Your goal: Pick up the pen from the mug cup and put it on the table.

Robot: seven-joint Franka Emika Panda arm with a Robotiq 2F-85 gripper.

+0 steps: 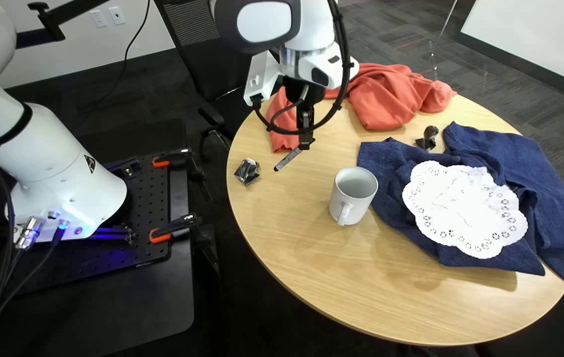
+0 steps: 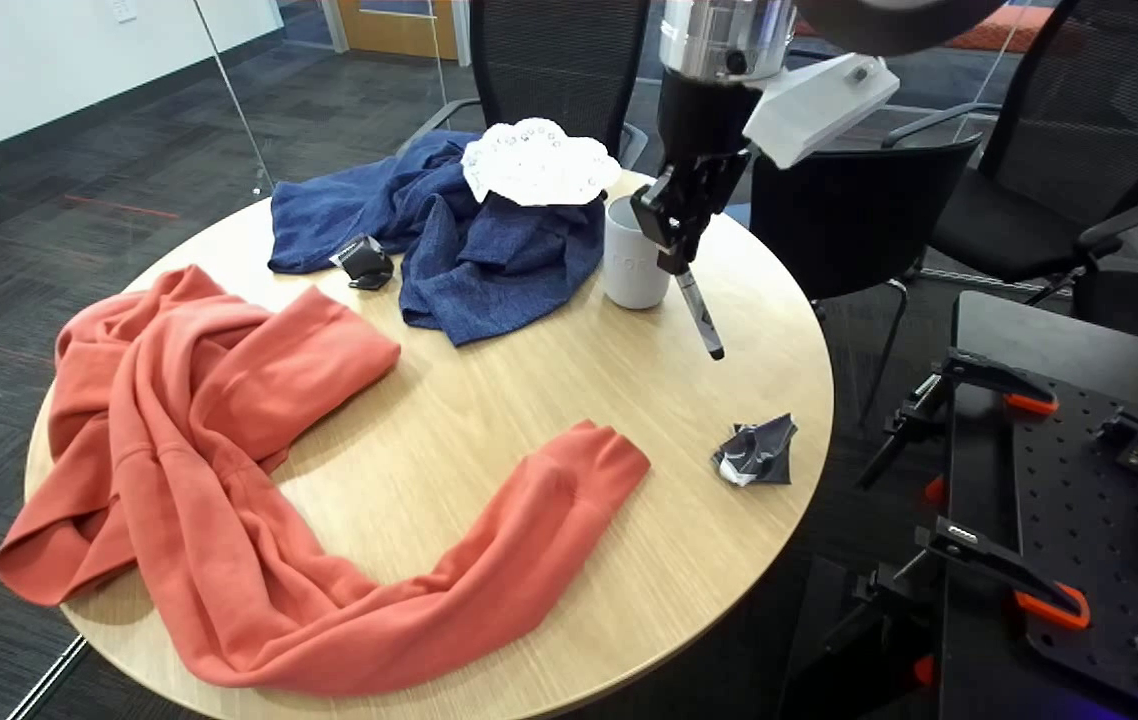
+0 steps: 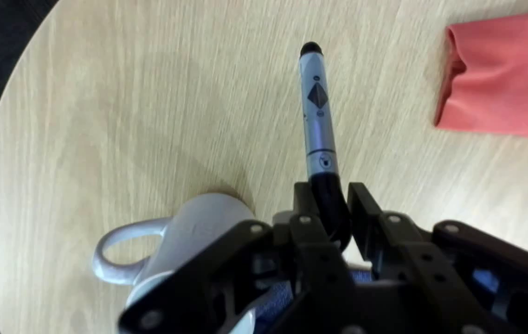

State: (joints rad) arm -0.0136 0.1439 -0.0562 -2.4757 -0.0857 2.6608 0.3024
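The pen is a slim silver-grey marker with black ends; it shows in the wrist view point(image 3: 318, 111) and in both exterior views point(image 1: 288, 159) point(image 2: 701, 315). My gripper point(image 1: 306, 143) is shut on the pen's black end; its fingertips also show in the wrist view point(image 3: 328, 197). The pen slants down and outward over the table point(image 1: 287, 253), its free end seemingly above the top; the gap is hard to judge. The white mug cup point(image 1: 352, 202) stands upright beside the gripper, and no pen shows inside. In the wrist view the mug point(image 3: 199, 222) is partly hidden by the gripper.
A crumpled dark wrapper point(image 2: 757, 452) lies near the table's edge. An orange-red garment point(image 2: 259, 500) spreads over one side. A blue cloth point(image 1: 411, 218) with a white lace doily point(image 1: 463, 208) lies beside the mug. A dark lump point(image 2: 365, 263) sits near the cloth.
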